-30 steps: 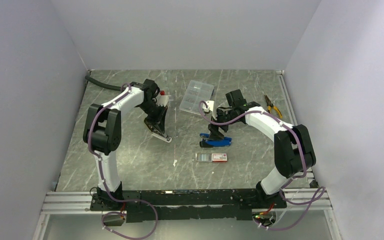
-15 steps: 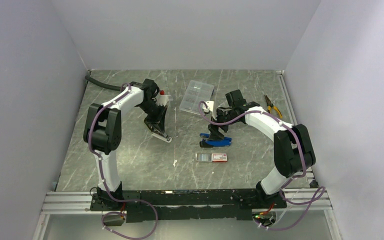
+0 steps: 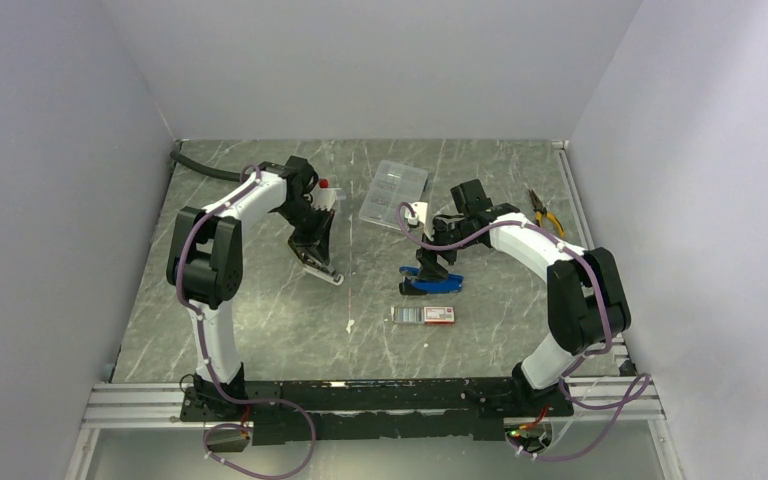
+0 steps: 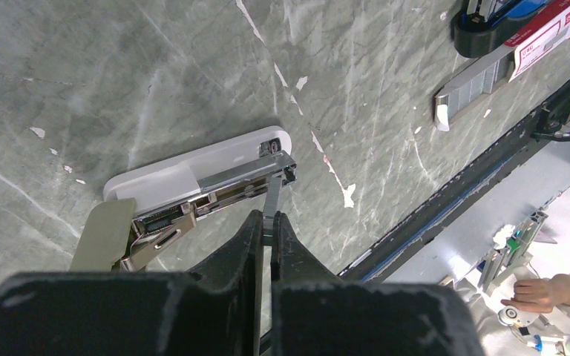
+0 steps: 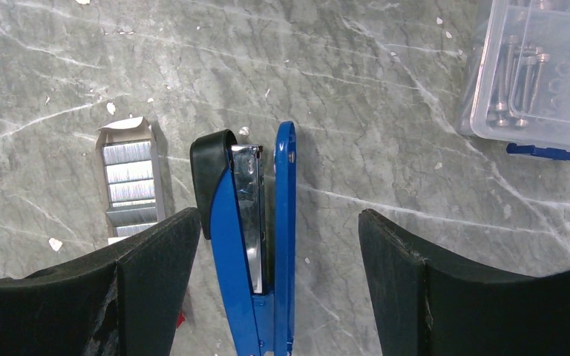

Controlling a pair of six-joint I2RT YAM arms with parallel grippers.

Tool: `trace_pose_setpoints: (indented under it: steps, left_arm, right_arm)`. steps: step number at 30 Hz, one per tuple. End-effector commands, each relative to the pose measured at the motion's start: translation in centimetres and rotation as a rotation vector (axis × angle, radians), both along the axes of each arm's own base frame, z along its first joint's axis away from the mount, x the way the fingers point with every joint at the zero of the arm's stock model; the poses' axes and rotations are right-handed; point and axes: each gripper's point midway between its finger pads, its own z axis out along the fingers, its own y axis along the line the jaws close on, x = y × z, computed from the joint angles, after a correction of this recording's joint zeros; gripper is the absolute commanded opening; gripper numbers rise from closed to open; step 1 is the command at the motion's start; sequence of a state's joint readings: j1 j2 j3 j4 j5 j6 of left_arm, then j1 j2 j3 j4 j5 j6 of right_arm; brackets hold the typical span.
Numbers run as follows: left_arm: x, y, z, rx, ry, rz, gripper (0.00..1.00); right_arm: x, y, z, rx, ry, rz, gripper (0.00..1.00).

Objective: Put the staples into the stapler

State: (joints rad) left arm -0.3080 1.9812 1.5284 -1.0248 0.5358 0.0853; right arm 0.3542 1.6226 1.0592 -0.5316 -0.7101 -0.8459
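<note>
A white stapler lies flat on the table with its metal magazine exposed. My left gripper is shut on a thin grey strip of staples, whose far end touches the magazine's front tip. From above, the left gripper hangs right over that stapler. A blue stapler lies on its side between the fingers of my open right gripper, touching neither. Beside it sits the dark tray of staples, sliding out of a white box with a red end.
A clear compartment case of small parts stands at the back middle. Orange-handled pliers lie at the back right. A black hose enters at the back left corner. A small white scrap lies near the front.
</note>
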Motion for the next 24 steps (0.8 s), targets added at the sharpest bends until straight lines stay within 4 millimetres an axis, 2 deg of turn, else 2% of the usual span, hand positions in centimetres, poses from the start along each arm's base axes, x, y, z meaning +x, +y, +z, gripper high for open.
trace_pose_setpoints:
  steps: [1,24]
  left_arm:
    - [0.7,-0.2,0.6,-0.009,-0.005,0.017,0.03]
    - [0.3,-0.1,-0.3,-0.011,0.022,0.018,0.03]
  right_arm:
    - [0.3,0.1,0.6,0.005,-0.023,0.018,0.82]
    - [0.4,0.1,0.5,0.002,-0.02,0.018,0.82]
